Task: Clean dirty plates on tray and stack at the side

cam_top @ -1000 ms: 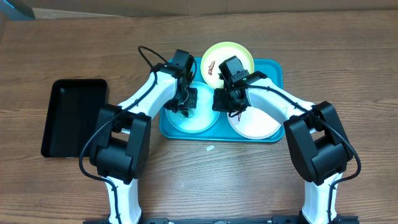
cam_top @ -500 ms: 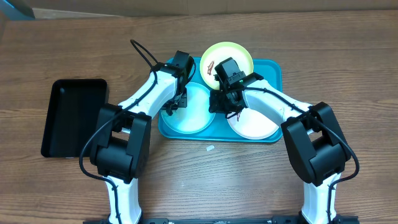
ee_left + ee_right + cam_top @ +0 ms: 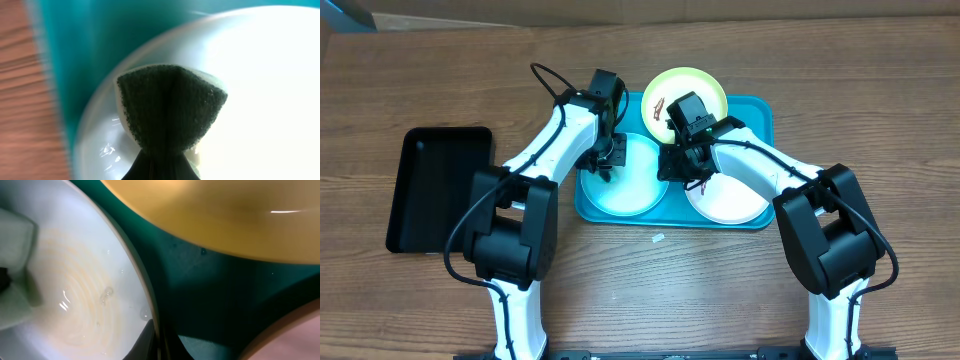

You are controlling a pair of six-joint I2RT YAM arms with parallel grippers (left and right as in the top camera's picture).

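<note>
The turquoise tray [image 3: 760, 118] holds three plates. The bluish-white plate [image 3: 638, 182] lies at the left, wet and faintly smeared. The pale yellow-green plate [image 3: 705, 92] at the back has a reddish-brown smear. The white plate [image 3: 732, 200] lies at the right. My left gripper [image 3: 604, 165] is shut on a dark green sponge [image 3: 170, 107] pressed on the bluish-white plate [image 3: 260, 75] near its left rim. My right gripper [image 3: 672, 168] is shut on that plate's right rim [image 3: 145, 295], one finger inside, one outside. The sponge also shows at the left edge of the right wrist view [image 3: 12, 255].
A smaller black tray [image 3: 438, 188] lies on the wooden table to the left. A small white scrap [image 3: 658, 238] lies on the table in front of the turquoise tray. The table's far edge and a cardboard wall run along the back.
My left gripper has moved the sponge left and back across the bluish-white plate toward its left rim. My right gripper has stayed on the plate's right rim.
</note>
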